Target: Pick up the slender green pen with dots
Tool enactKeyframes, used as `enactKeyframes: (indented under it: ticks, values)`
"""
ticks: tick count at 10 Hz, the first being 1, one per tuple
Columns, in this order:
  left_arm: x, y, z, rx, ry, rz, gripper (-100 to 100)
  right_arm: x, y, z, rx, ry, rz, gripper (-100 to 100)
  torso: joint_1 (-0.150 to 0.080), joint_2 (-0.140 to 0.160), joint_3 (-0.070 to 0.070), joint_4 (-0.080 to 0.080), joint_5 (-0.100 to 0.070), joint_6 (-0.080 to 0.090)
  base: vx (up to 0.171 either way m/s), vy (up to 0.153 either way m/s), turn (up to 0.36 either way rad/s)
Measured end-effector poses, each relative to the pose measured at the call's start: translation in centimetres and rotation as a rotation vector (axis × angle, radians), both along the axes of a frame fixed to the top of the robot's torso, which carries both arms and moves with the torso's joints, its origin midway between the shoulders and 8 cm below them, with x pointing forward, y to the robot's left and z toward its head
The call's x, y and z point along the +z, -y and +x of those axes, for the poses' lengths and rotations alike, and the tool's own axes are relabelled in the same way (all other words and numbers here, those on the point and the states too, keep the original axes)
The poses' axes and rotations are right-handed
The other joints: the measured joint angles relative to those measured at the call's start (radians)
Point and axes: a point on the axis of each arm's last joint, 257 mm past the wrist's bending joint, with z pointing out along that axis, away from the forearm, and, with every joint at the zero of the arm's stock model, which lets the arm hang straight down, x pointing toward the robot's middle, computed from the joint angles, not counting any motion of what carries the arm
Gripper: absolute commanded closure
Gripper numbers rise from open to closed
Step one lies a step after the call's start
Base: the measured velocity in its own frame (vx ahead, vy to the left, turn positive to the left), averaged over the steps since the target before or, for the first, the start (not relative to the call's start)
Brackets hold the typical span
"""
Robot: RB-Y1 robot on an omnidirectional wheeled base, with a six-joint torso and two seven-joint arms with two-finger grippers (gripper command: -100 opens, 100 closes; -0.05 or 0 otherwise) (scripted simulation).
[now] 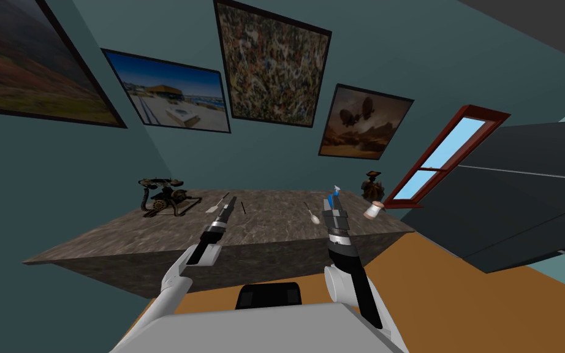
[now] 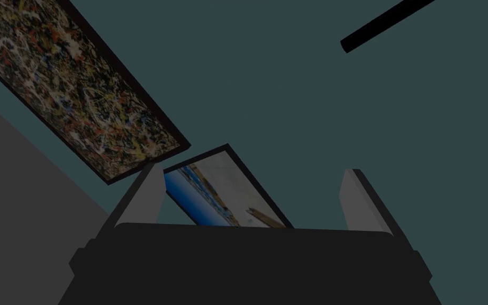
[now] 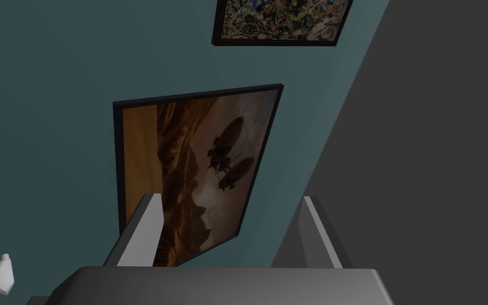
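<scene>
Arms raised over table [image 1: 275, 222], fingers wide apart on both.
Left gripper [image 1: 230, 201] just left of thin dark pen [image 1: 243, 208]; right gripper [image 1: 332, 203] near spray bottle [image 1: 336, 192].

The left arm [image 1: 174, 285] has a white lower link with a dark joint block, and the right arm [image 1: 355, 276] has a black forearm with a round white cap at its 9 o'clock side. Both have pale grey bands at the wrist. The left tool [image 2: 252, 170] and right tool [image 3: 230, 197] each have a boxy body, near black and mid-grey, with two thin, light grey blade fingers.
</scene>
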Motion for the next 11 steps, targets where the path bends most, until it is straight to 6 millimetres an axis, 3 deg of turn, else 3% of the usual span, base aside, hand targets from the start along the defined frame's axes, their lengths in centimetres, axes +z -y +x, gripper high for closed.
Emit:
enactKeyframes:
  ticks: [11]
  values:
    - [-6.4,-3.1,3.5,0.063,-0.142,0.123,-100,0.0,0.0,0.0,0.0,0.0,0.0,0,0.001,0.001,0.0,0.0,0.0,0.0,0.006,-0.054,0.011]
